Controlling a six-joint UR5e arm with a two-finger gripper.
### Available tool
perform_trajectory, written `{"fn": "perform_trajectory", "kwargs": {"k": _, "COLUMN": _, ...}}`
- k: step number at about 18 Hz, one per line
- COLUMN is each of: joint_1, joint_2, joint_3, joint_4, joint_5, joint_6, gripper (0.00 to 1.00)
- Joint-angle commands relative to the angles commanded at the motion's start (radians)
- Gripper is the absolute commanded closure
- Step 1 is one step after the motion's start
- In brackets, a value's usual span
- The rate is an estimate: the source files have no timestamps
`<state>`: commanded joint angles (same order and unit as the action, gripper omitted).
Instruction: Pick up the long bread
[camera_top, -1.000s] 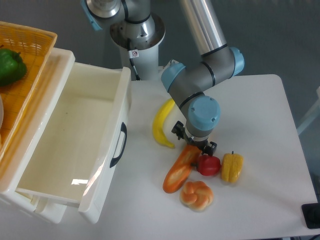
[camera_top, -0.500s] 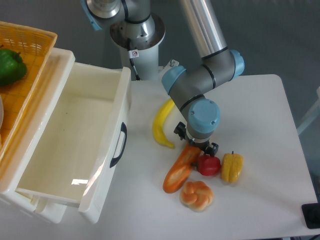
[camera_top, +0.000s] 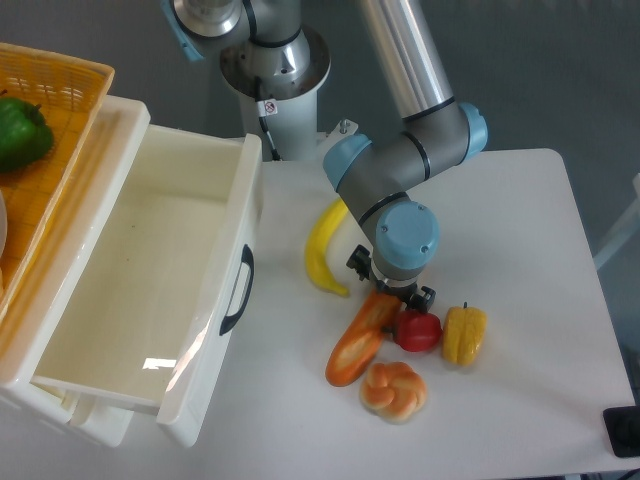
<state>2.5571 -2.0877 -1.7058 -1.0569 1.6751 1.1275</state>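
Observation:
The long bread (camera_top: 358, 340) is a glossy orange-brown loaf lying slanted on the white table, its upper end under my wrist. My gripper (camera_top: 391, 293) points down right over that upper end. Its fingers show at either side of the blue wrist cap, and they are open. The bread rests on the table.
A yellow banana (camera_top: 325, 250) lies just left of the gripper. A red pepper (camera_top: 418, 330) and a yellow pepper (camera_top: 463, 334) lie right of the bread, a knotted bun (camera_top: 394, 390) below it. An open white drawer (camera_top: 140, 290) stands at left, a basket (camera_top: 50, 110) with a green pepper behind.
The wrist has shifted very slightly; the bread and other items have not moved.

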Motion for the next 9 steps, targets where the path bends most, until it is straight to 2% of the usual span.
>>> {"fn": "perform_trajectory", "kwargs": {"k": 2, "joint_1": 0.000, "joint_2": 0.000, "joint_3": 0.000, "joint_4": 0.000, "joint_5": 0.000, "joint_6": 0.000, "gripper": 0.00}}
{"fn": "perform_trajectory", "kwargs": {"k": 3, "joint_1": 0.000, "joint_2": 0.000, "joint_3": 0.000, "joint_4": 0.000, "joint_5": 0.000, "joint_6": 0.000, "gripper": 0.04}}
{"fn": "perform_trajectory", "kwargs": {"k": 4, "joint_1": 0.000, "joint_2": 0.000, "joint_3": 0.000, "joint_4": 0.000, "joint_5": 0.000, "joint_6": -0.002, "gripper": 0.10}}
{"fn": "perform_trajectory", "kwargs": {"k": 6, "joint_1": 0.000, "joint_2": 0.000, "joint_3": 0.002, "joint_4": -0.002, "joint_5": 0.000, "joint_6": -0.002, "gripper": 0.32}}
{"fn": "perform_trajectory", "kwargs": {"k": 9, "joint_1": 0.000, "joint_2": 0.000, "joint_3": 0.005, "joint_4": -0.003, "joint_5": 0.000, "joint_6": -0.002, "gripper": 0.48}}
